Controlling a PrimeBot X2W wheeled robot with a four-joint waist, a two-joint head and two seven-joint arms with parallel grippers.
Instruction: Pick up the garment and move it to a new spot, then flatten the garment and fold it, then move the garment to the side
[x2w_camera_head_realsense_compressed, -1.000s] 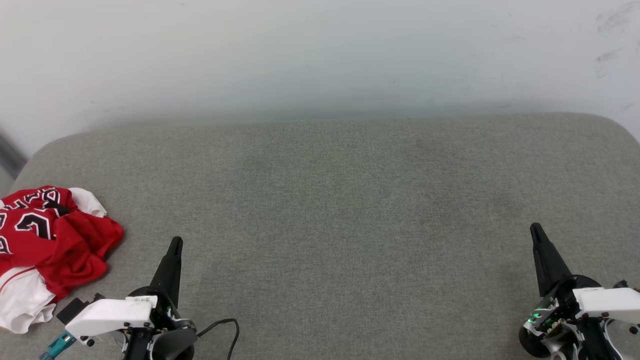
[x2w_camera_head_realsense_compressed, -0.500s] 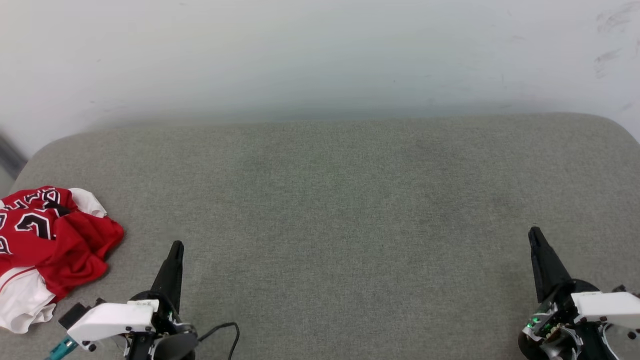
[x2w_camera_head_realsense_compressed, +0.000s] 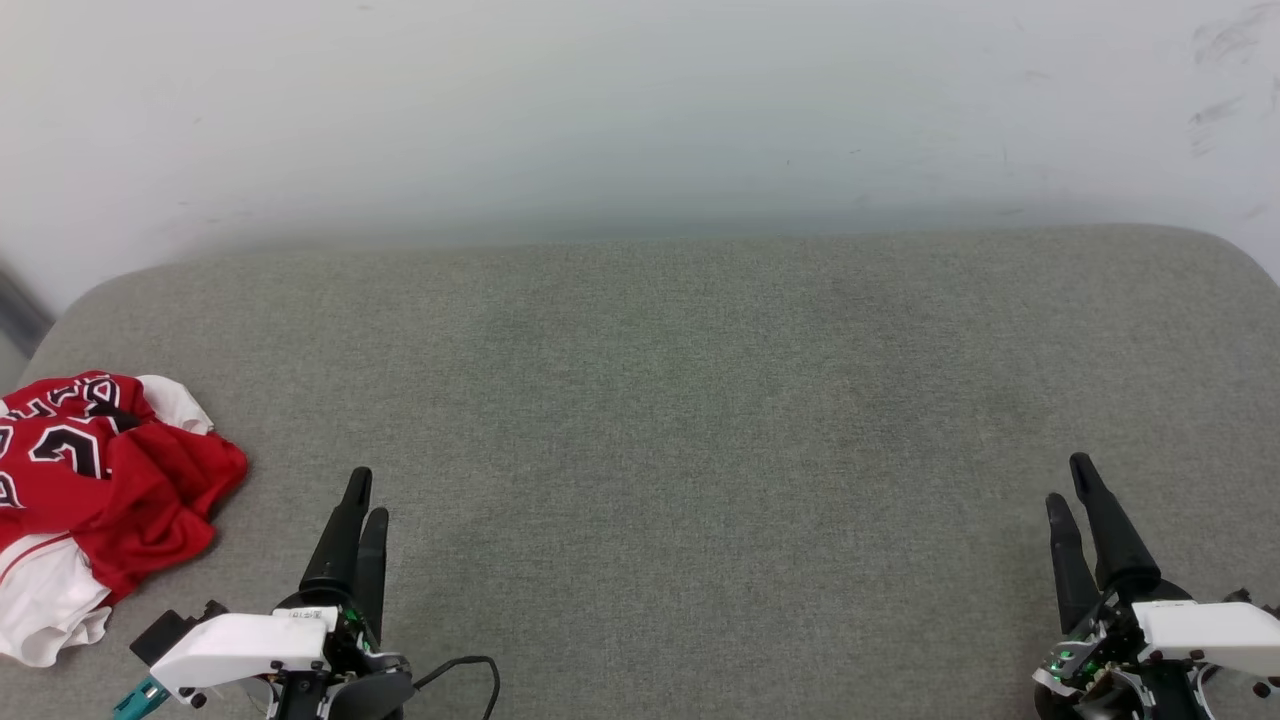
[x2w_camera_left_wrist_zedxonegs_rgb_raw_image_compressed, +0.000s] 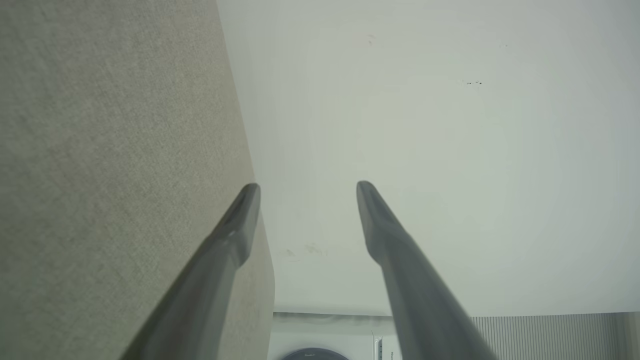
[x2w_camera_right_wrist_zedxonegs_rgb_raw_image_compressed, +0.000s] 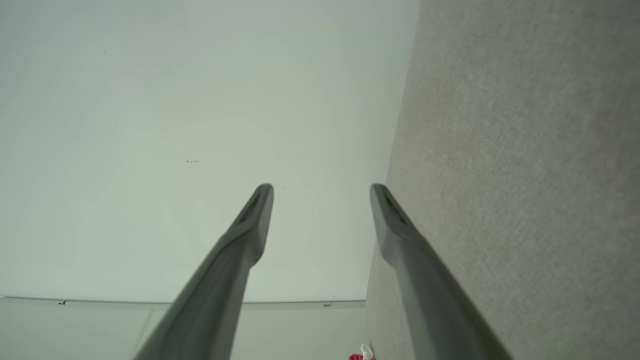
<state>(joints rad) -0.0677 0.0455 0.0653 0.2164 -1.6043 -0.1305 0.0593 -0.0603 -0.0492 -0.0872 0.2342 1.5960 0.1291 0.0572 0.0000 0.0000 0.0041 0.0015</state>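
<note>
The crumpled red jersey (x2w_camera_head_realsense_compressed: 110, 490) lies at the left edge of the frame on the grey cushion (x2w_camera_head_realsense_compressed: 700, 420). The left gripper (x2w_camera_head_realsense_compressed: 367, 495) at lower left and the right gripper (x2w_camera_head_realsense_compressed: 1067, 482) at lower right point up the frame, both claws released, holding nothing

Garment (x2w_camera_head_realsense_compressed: 120, 490): smooth cloth. Cushion (x2w_camera_head_realsense_compressed: 650, 450): grey woven fabric, matt, rough-ish. Wall (x2w_camera_head_realsense_compressed: 640, 100): smooth, matt. Left gripper (x2w_camera_head_realsense_compressed: 368, 492) & right gripper (x2w_camera_head_realsense_compressed: 1066, 478): dark matt plastic fingers.
</note>
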